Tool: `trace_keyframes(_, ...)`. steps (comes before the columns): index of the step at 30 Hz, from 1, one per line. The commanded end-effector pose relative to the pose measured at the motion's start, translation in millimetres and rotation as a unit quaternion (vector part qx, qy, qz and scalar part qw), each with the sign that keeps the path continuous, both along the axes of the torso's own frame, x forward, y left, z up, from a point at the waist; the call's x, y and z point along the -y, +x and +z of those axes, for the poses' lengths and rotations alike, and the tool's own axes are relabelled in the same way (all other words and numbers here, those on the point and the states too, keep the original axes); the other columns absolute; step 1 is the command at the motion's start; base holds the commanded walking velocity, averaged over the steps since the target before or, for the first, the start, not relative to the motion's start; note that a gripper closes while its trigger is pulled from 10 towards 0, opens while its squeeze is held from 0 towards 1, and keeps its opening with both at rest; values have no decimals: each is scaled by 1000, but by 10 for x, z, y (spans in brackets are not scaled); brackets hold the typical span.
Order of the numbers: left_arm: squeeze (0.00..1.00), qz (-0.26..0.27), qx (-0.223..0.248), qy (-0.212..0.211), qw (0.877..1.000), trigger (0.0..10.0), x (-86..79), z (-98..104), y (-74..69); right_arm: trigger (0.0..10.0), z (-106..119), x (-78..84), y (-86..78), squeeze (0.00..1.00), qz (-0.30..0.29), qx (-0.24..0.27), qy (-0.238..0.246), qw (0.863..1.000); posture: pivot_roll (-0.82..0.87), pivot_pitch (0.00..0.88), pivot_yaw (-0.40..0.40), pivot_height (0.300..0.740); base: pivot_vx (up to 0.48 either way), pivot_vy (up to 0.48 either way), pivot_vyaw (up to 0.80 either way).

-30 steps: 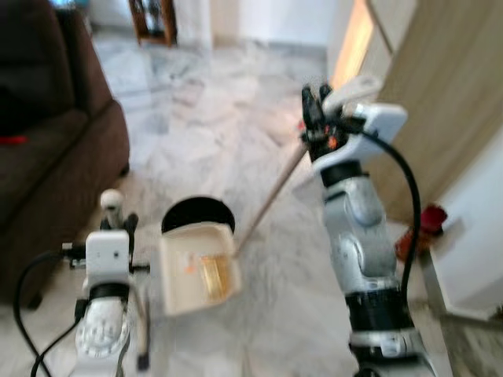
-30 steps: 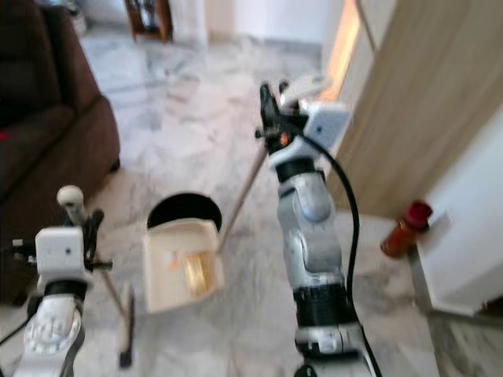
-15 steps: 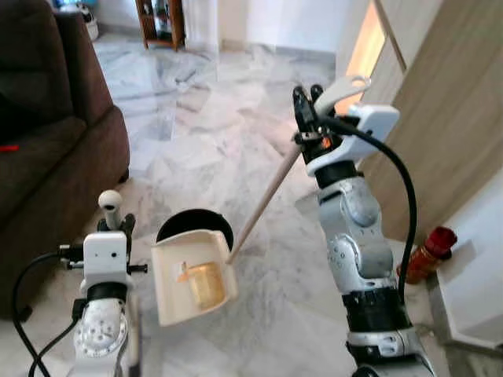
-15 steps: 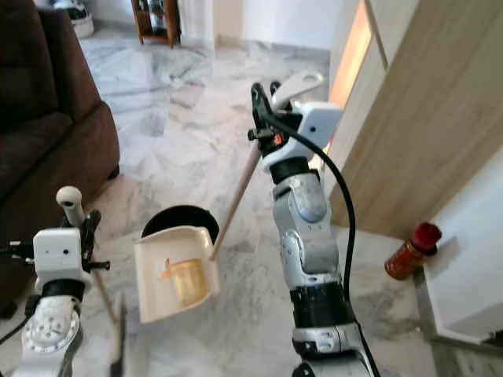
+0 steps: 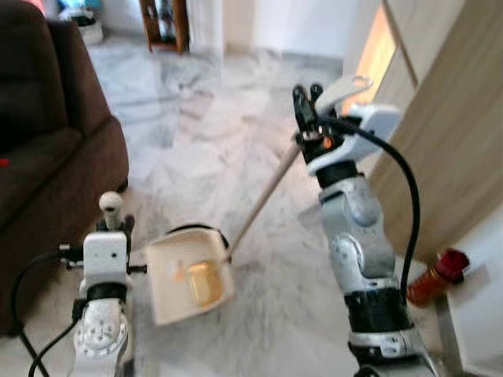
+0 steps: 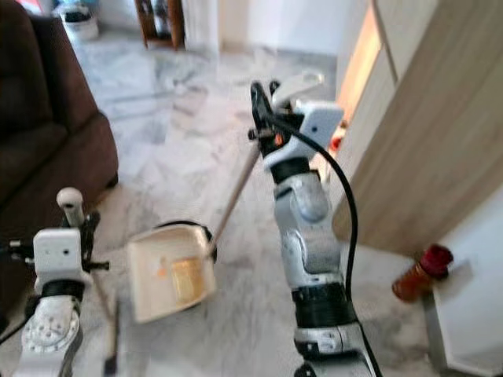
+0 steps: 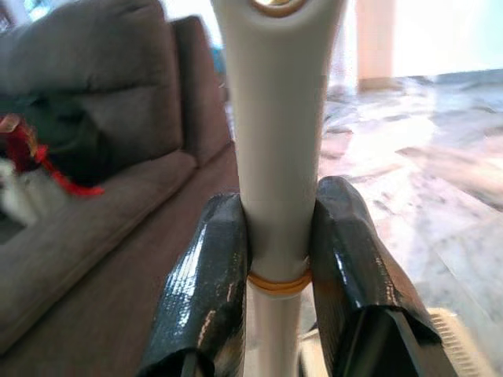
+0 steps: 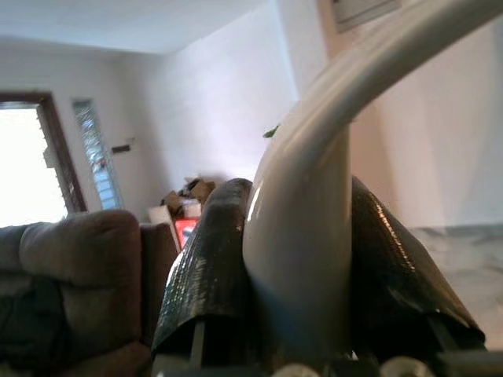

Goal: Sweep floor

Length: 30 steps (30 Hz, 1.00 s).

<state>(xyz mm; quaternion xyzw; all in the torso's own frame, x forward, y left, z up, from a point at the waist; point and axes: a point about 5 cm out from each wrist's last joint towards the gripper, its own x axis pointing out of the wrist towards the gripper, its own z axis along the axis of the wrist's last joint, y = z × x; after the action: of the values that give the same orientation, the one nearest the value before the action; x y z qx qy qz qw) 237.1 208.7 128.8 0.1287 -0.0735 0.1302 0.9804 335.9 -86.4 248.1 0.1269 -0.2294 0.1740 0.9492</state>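
Note:
My right gripper [image 5: 308, 98] is raised at chest height and shut on the cream loop handle [image 8: 302, 204] of a long-poled dustpan. Its wooden pole [image 5: 263, 200] slants down to the cream pan [image 5: 189, 275], which holds a yellowish item and some small debris. The pan sits over a black round bin [image 5: 206, 229], hiding most of it. Low on the left, my left gripper [image 5: 114, 224] is shut on the white broom handle [image 7: 277, 157], whose round knob [image 5: 110, 203] sticks up above the fingers [image 7: 208, 290]. The broom's shaft [image 6: 106, 314] runs down toward the marble floor.
A dark brown sofa [image 5: 47, 157] fills the left side. A light wooden cabinet wall [image 5: 448, 133] stands on the right, with a red-capped bottle [image 5: 438, 275] on the floor by its base. A wooden stand [image 5: 161, 20] is far back. Open marble floor [image 5: 212, 133] lies ahead.
The view has shifted and blurred a little. The dustpan now covers more of the black bin than before. Both grippers keep their holds.

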Motion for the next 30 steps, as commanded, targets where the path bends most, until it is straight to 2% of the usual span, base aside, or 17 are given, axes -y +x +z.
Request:
trace_keyframes(1, 0, 3, 17, 16, 1000, 10000, -20, 71, -17, 10000, 183, -125, -68, 0, 29, 35, 24, 999, 91, 87, -29, 740, 304, 0, 656)
trace_keyframes(4, 0, 4, 15, 16, 1000, 10000, -34, 58, -32, 10000, 184, -124, -69, 0, 30, 35, 25, 999, 90, 88, -29, 740, 307, 0, 560)
trace_keyframes(18, 0, 15, 1, 26, 1000, 10000, -125, 11, -170, 10000, 210, -136, -71, 0, 34, 38, 31, 998, 97, 89, -32, 740, 358, 0, 0)
trace_keyframes(26, 0, 15, 2, 26, 1000, 10000, -115, 17, -171, 10000, 214, -131, -66, 0, 33, 38, 32, 998, 94, 88, -30, 740, 319, 0, 0)
trace_keyframes(30, 0, 6, 7, 26, 1000, 10000, -87, 32, -160, 10000, 197, -118, -55, 0, 28, 32, 36, 998, 94, 82, -29, 740, 0, 0, 0)
